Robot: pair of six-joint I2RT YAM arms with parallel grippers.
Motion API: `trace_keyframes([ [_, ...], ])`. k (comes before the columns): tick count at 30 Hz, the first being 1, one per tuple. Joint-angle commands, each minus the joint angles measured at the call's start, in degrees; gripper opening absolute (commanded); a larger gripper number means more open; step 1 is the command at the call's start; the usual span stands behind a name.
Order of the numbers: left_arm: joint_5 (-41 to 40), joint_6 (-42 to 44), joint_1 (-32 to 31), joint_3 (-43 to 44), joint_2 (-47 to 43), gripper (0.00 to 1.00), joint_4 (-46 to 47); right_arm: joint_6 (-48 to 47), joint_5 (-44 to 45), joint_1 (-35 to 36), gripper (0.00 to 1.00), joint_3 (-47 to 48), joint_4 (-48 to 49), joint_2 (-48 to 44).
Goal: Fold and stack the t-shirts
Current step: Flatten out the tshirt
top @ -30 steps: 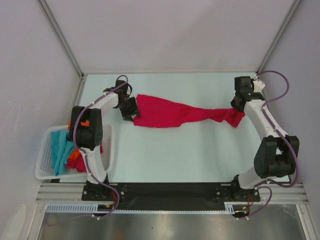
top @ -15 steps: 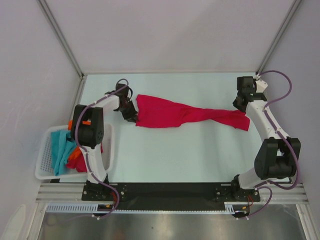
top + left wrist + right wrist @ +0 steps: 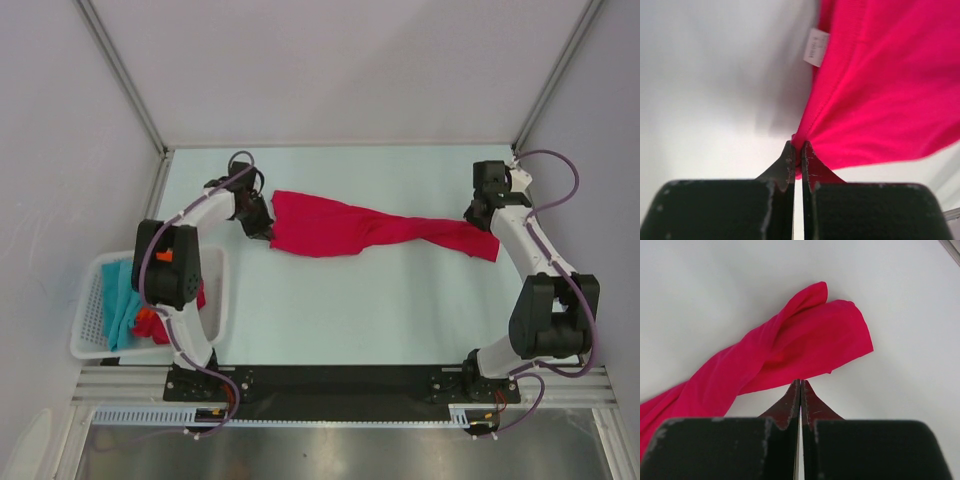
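From above, the crimson t-shirt (image 3: 330, 225) lies twisted like a rope across the far part of the pale table (image 3: 350, 300), between the left fingers (image 3: 262, 228) and the right fingers (image 3: 480, 218). Its right end, lifted a second ago, now rests flat. A teal shirt (image 3: 120, 300) waits in the white basket (image 3: 95, 345) between plain white walls.

The left wrist view shows the left fingers (image 3: 790, 157) shut on the hem, near a white label (image 3: 816, 47).

In the right wrist view, the right fingers (image 3: 795, 392) are closed above the cloth, with nothing between them. It looks like a re-grip for spreading, with folding not yet begun.
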Motion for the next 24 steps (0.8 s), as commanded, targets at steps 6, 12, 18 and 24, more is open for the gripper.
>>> trace_keyframes([
  [6,-2.5,0.8,-4.2,2.7,-23.9,0.0,-9.8,0.7,-1.2,0.8,0.01,-3.0,2.8,0.0],
  [12,-0.6,0.1,-4.3,3.9,-36.2,0.0,-15.6,1.2,-0.7,2.0,0.03,-5.7,2.6,-2.1],
  [18,0.3,0.9,-2.7,2.6,-39.4,0.01,-16.4,1.3,0.0,3.3,0.03,-6.8,2.0,-3.6],
  [24,1.1,0.6,-0.9,3.6,-28.5,0.0,-10.2,1.7,1.7,5.6,0.04,-6.4,-0.2,-5.7],
])
